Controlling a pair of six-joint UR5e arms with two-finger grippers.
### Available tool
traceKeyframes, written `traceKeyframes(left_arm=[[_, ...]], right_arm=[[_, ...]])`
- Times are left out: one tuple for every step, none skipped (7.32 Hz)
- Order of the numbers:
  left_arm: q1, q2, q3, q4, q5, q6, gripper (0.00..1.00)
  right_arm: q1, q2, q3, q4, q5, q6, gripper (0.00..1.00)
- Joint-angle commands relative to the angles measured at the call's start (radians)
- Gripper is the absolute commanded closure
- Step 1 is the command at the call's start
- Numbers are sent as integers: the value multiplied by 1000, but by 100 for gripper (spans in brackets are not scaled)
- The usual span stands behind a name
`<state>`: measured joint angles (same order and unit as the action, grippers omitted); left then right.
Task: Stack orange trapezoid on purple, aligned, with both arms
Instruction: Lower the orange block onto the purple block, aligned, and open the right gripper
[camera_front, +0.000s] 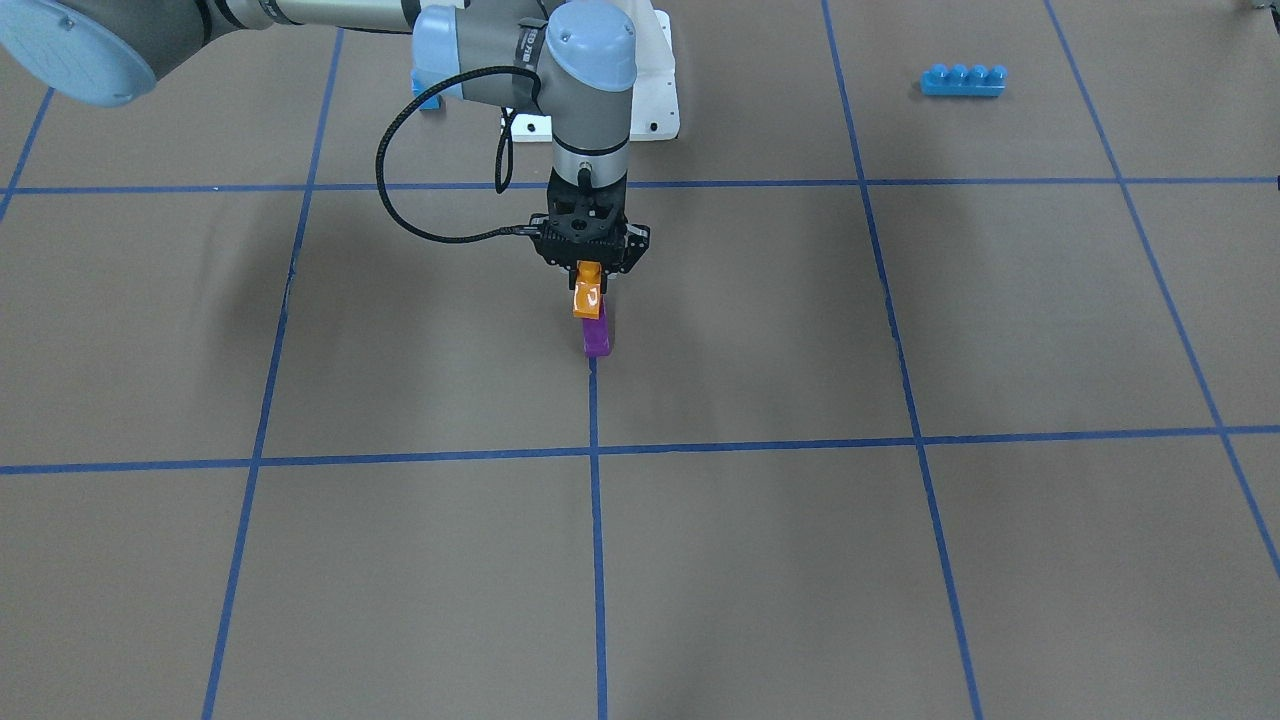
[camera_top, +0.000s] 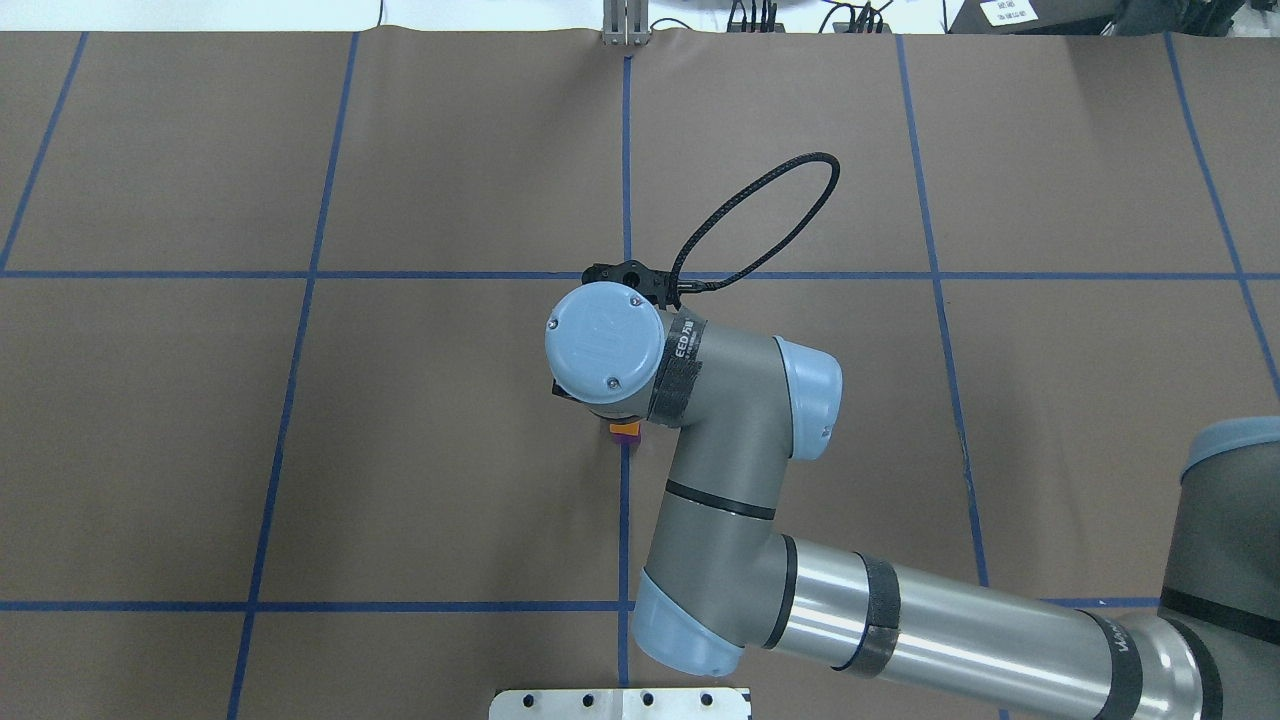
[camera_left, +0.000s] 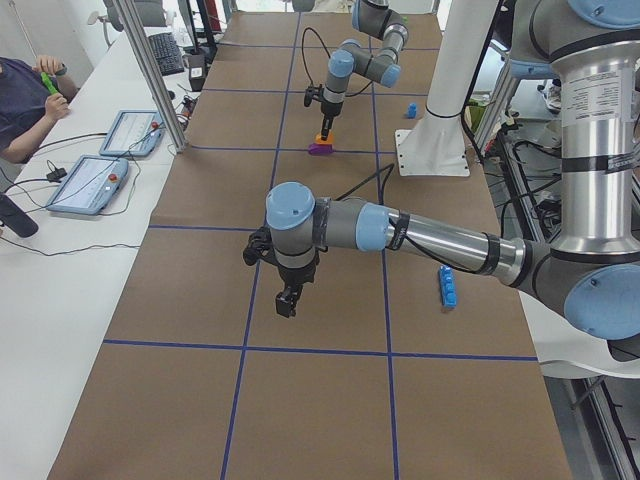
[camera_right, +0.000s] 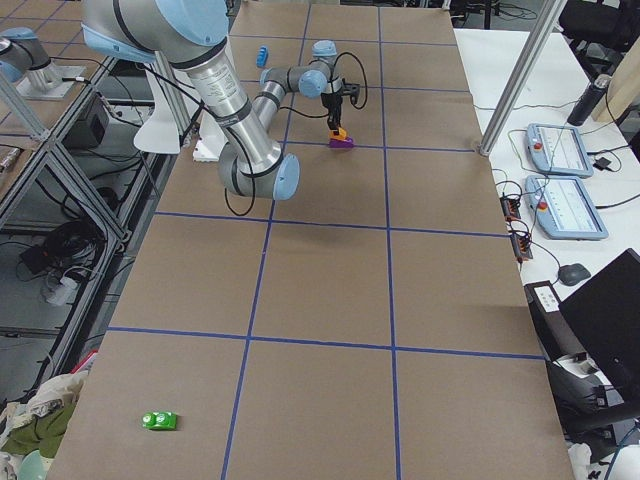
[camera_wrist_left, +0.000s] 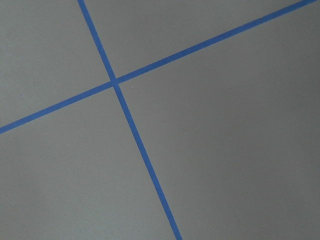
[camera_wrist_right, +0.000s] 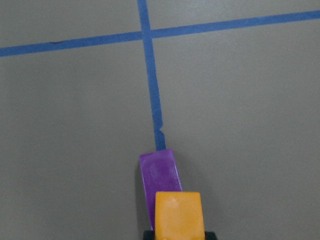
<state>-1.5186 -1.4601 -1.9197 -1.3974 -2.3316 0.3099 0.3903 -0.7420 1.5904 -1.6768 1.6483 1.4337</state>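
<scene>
The purple (camera_front: 597, 338) is found standing on the brown worktop (camera_front: 800, 560), at the end of a blue tape line (camera_wrist_right: 152, 95) that runs up to its far edge in the right wrist view.

The orange trapezoid (camera_front: 587, 296) is located directly above the purple. It is gripped at its top by the right gripper (camera_front: 591, 270), whose jaws are clenched on its upper part and point straight down. In the front-facing view the lower edge of the orange trapezoid meets the top of the purple but sits slightly to one side. Whether the two are fully seated cannot be told. In the right wrist view the orange trapezoid covers only the end of the purple nearest the camera.

The left gripper (camera_left: 286, 303) is held over bare worktop, well apart from the purple, and is seen only in the exterior left view. The state of its jaws cannot be told. Only tape lines are recorded by the left wrist camera.

A long blue brick (camera_front: 963, 80) lies well apart from the purple, on the robot's left side. A small blue brick (camera_left: 410, 110) sits near the white pedestal (camera_left: 432, 155), behind the purple.
</scene>
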Motion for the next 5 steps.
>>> traceKeyframes(left_arm=[[0, 0, 1, 0, 0, 0, 0], [0, 0, 1, 0, 0, 0, 0], [2, 0, 2, 0, 0, 0, 0], [2, 0, 2, 0, 0, 0, 0], [0, 0, 2, 0, 0, 0, 0]], right_arm=[[-13, -4, -1, 0, -33, -21, 100], [-18, -5, -1, 2, -38, -22, 100], [-22, -4, -6, 3, -44, -22, 100], [-28, -5, -7, 5, -54, -22, 100], [-30, -5, -7, 6, -56, -24, 100]])
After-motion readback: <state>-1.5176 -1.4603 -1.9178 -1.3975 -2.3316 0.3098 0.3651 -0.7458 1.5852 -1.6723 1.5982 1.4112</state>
